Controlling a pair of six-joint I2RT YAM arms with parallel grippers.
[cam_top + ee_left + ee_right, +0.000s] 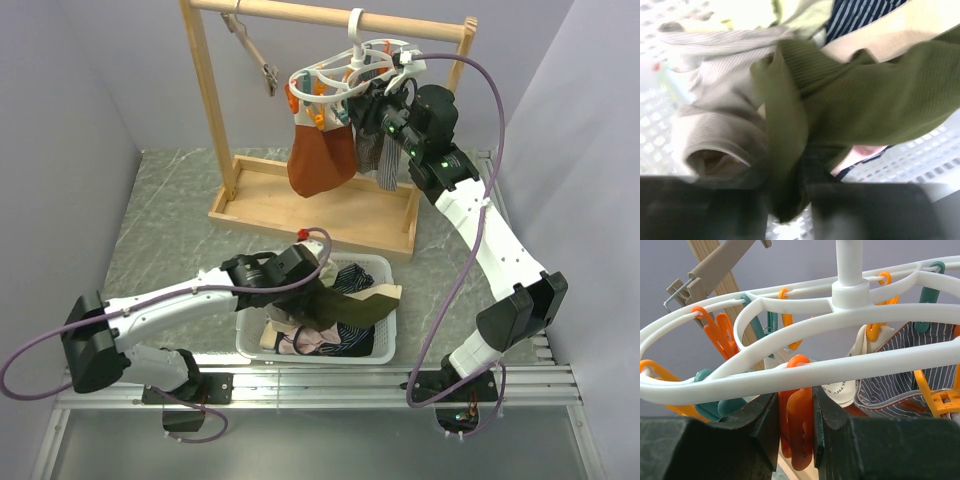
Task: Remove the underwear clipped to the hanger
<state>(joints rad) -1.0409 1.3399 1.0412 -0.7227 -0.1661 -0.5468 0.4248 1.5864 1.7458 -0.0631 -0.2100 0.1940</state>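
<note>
The white hanger (362,62) hangs by its hook from the wooden rail. A rust-orange brief (320,160) and a grey pin-striped brief (382,155) hang clipped under it. My right gripper (375,108) is at the hanger's ring, shut on an orange peg (801,425) just below the ring (840,315). The striped brief (905,375) and a cream piece (840,387) hang behind it. My left gripper (318,272) is low over the basket, letting go of the dark olive green brief (855,95). That brief also lies across the basket in the top view (352,306). A taupe-grey brief (715,130) lies beside it.
The white mesh basket (386,266) stands in front of the wooden rack's base tray (330,215) and holds several cloth pieces, a navy striped one (860,12) and a pale pink one (865,152) among them. A wooden clip hanger (255,50) hangs at the rail's left.
</note>
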